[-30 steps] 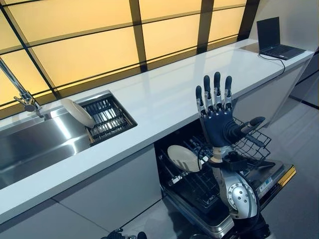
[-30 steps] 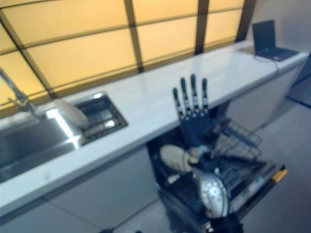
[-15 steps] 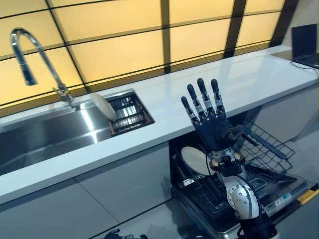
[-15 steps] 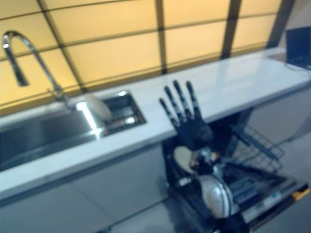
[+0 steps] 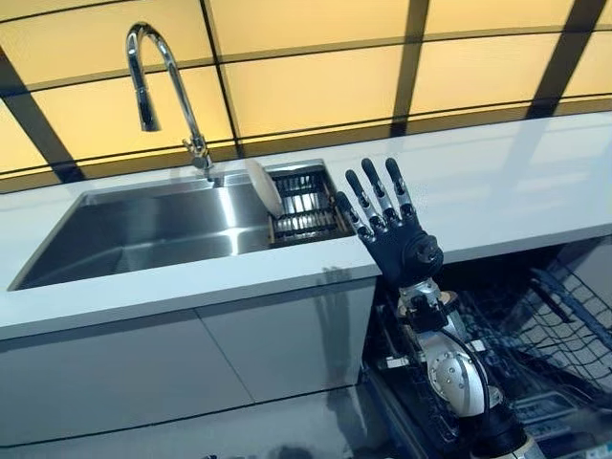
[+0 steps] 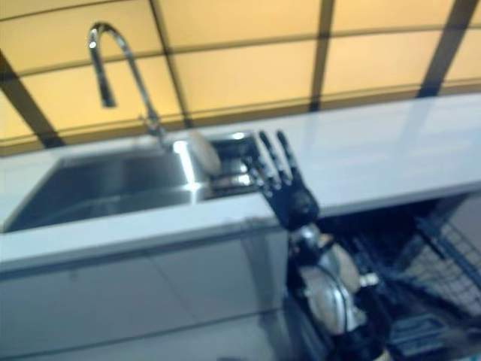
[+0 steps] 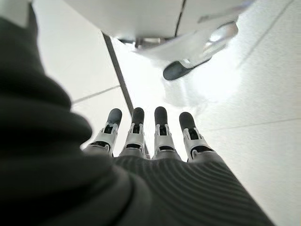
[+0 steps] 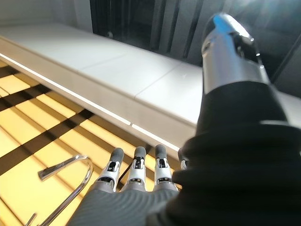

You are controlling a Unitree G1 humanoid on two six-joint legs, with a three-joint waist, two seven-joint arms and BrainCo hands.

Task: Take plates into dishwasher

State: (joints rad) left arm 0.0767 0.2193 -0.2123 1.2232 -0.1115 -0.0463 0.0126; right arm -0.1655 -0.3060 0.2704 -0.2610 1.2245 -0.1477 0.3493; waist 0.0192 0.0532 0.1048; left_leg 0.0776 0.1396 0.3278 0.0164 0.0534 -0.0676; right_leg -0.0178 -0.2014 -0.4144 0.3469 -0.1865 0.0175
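Note:
A white plate [image 5: 262,185] stands on edge in the dark drying rack [image 5: 308,203] at the right end of the steel sink [image 5: 143,229]. My right hand [image 5: 406,251] is raised upright in front of the counter edge, just right of that rack, fingers straight and spread, holding nothing. Its fingers [image 8: 136,174] also show straight in the right wrist view. My left hand [image 7: 155,141] shows only in the left wrist view, fingers straight, pointing down at the floor, empty. The open dishwasher with its wire racks [image 5: 550,320] is at the lower right, below the counter.
A tall curved faucet [image 5: 158,67] stands behind the sink. The white counter [image 5: 507,186] runs to the right above the dishwasher. Grey cabinet fronts [image 5: 191,373] lie below the sink. Yellow window panels run behind the counter.
The camera has swung left, so the sink and faucet are now in full view at the left and the laptop is out of view. My right hand stays raised and open, now nearer the sink's rack.

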